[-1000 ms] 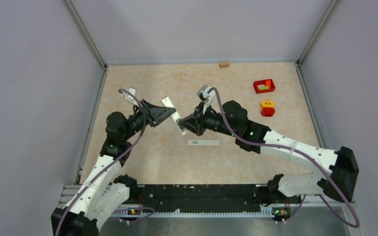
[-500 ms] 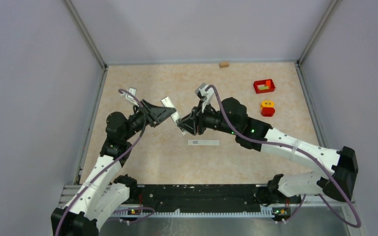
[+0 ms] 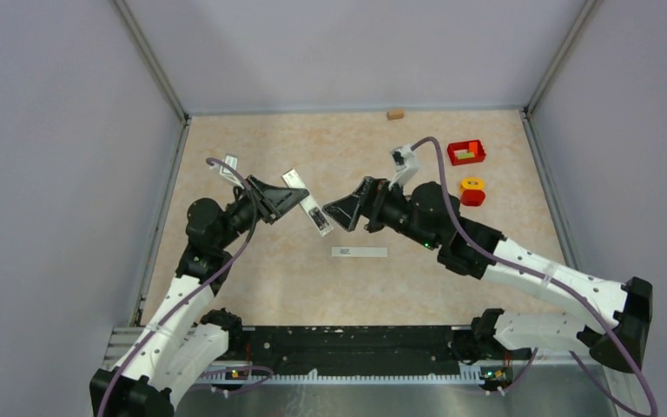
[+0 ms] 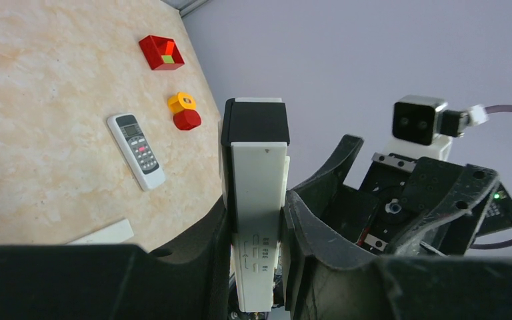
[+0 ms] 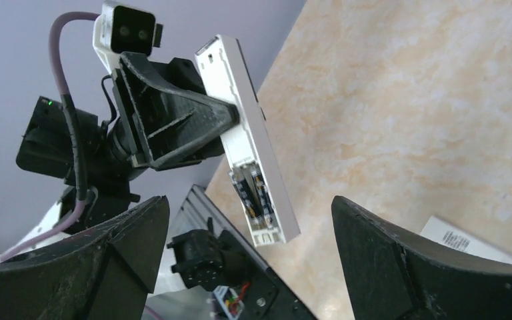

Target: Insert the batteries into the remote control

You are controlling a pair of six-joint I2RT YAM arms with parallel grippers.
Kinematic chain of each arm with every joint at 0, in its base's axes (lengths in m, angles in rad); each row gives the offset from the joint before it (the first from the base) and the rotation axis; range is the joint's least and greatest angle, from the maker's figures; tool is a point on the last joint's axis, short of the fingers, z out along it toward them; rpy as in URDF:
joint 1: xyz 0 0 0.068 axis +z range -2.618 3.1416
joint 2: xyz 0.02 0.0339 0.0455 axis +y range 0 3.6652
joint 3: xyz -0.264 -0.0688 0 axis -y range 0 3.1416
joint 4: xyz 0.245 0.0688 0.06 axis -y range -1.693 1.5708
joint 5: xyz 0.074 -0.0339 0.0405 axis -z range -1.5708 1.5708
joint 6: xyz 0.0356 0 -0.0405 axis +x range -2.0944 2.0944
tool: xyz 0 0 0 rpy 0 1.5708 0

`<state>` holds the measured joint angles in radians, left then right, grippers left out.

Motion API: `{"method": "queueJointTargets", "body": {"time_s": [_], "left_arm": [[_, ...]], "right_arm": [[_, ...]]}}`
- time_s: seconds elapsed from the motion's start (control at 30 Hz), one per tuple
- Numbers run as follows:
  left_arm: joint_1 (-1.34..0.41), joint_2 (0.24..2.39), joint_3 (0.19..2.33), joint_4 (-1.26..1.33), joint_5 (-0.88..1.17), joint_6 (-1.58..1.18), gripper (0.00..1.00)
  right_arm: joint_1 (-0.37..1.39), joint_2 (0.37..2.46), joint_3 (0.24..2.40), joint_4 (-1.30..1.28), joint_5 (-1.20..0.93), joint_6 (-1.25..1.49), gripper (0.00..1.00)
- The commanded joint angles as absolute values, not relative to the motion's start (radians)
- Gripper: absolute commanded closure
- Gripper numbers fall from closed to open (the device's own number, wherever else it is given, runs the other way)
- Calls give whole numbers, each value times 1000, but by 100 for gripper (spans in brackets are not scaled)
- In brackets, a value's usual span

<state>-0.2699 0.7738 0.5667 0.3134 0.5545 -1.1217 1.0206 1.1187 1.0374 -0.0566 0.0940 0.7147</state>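
The left hand [image 4: 257,223] is clenched on the remote control [image 5: 248,143]. It grips the long edges about mid-length and holds the remote in the air, clear of the counter [image 3: 252,278], with the back turned toward the right hand [image 3: 339,215]. The end of the remote that sticks out past the left hand's fingers has its compartment uncovered. The batteries [image 5: 253,190] sit inside as dark shapes with a trace of red and blue. The right hand is released, fingers spread wide with nothing between them, just in front of that open end and not touching it.

I judge the loading step to be at or near its end. The next move calls for checking that the cells lie flat, then fitting a cover, with a steady hold from the left hand. The white bar [image 3: 359,252] on the counter, below and a little short of the right hand, may be that cover, though I cannot be sure.

It is hard to tell whether both slots are filled, or which way the cells face. A second handset [image 4: 137,151] with a screen and buttons shows only from the left wrist, because from above the right arm hides it.
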Motion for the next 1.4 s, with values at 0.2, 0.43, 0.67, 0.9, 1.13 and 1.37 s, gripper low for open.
{"method": "queueJointTargets", "body": {"time_s": [0.2,0.43,0.67,0.9,1.13,1.37], "left_arm": [[-268,765,600,417,519,-1123,100],[-268,774,592,441,527,-1134,100],[-268,766,599,424,527,-1120,100],[-268,765,598,419,536,-1117,100],[-268,752,596,410,541,-1104,100],[-268,744,595,405,545,-1095,100]], "right_arm": [[1023,1092,777,377,84,1246,10],[1023,1192,783,532,25,1343,6],[1025,1250,810,561,16,1369,5],[1024,1293,825,628,-20,1355,18],[1017,1304,811,669,-19,1390,27],[1003,1307,807,678,-32,1402,30]]}}
